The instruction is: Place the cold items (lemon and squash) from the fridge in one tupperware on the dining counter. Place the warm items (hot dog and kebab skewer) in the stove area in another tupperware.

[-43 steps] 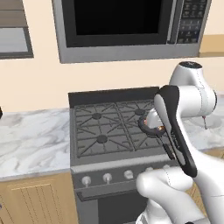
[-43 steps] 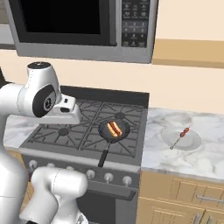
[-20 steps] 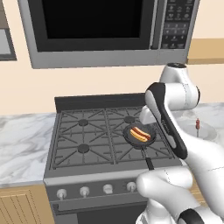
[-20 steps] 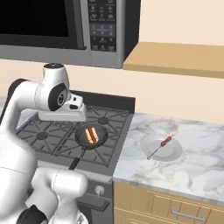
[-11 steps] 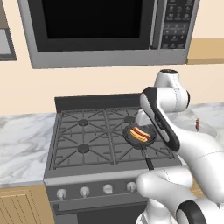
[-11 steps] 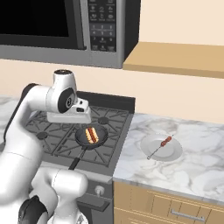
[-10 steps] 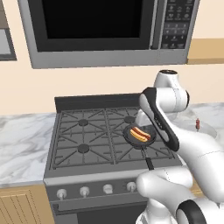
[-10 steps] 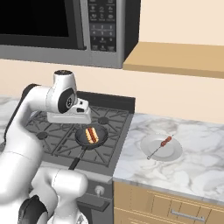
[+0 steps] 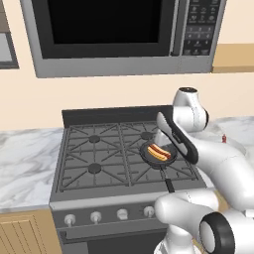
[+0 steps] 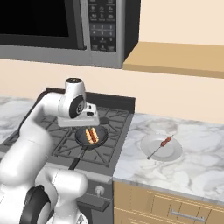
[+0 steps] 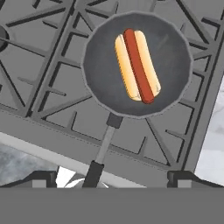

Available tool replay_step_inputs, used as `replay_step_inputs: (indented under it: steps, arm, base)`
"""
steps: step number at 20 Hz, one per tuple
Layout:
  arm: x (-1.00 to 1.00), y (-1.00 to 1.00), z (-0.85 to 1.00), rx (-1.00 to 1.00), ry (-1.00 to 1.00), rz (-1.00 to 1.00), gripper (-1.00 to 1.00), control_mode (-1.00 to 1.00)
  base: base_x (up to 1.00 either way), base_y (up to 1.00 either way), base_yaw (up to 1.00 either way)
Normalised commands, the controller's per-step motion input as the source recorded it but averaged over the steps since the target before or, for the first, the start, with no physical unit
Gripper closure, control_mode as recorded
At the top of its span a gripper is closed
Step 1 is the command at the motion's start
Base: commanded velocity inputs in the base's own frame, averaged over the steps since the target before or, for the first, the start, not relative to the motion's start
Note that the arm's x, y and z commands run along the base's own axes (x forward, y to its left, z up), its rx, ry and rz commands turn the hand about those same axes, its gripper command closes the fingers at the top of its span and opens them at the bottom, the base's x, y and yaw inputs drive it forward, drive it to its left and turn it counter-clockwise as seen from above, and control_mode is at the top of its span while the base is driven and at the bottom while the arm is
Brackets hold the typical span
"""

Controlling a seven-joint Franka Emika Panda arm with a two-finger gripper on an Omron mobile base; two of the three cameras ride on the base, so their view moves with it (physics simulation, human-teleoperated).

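The hot dog (image 11: 136, 64) lay in the dark pan (image 11: 175, 61) on the stove (image 9: 89, 149), on the front right burner. The pincer (image 11: 112, 177) hung above the pan, released and spread wide, grasping nothing. To the right of the stove, the kebab skewer (image 10: 160, 145) rested on a white plate (image 10: 173, 153) on the marble table (image 10: 197, 166). Neither warm item looked packed yet (no tupperware appeared here), so nearly everything seemed left to do.

Even, bright rendered light (soft shadows)
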Motion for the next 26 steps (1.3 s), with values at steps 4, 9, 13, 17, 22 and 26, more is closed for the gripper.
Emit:
replay_step_inputs:
  steps: [4,9,13,17,22,26]
  arm:
    - [0.33,-0.08,-0.3,0.0,-0.08,0.06,-1.0,-1.0]
    - [0.3,0.0,-0.3,0.0,-0.01,0.03,-1.0,-1.0]
    - [0.31,0.0,-0.22,0.0,0.0,0.04,-1.0,-1.0]
    - [0.27,-0.01,-0.15,0.0,0.0,0.0,-1.0,-1.0]
    - [0.15,-0.03,-0.15,0.0,0.0,0.0,-1.0,-1.0]
    - [0.17,0.0,-0.21,0.0,0.0,0.01,-1.0,-1.0]
  base:
    - [0.0,0.0,0.0]
    - [0.0,0.0,0.0]
    - [0.0,0.0,0.0]
    - [0.0,0.0,0.0]
    - [0.0,0.0,0.0]
    - [0.0,0.0,0.0]
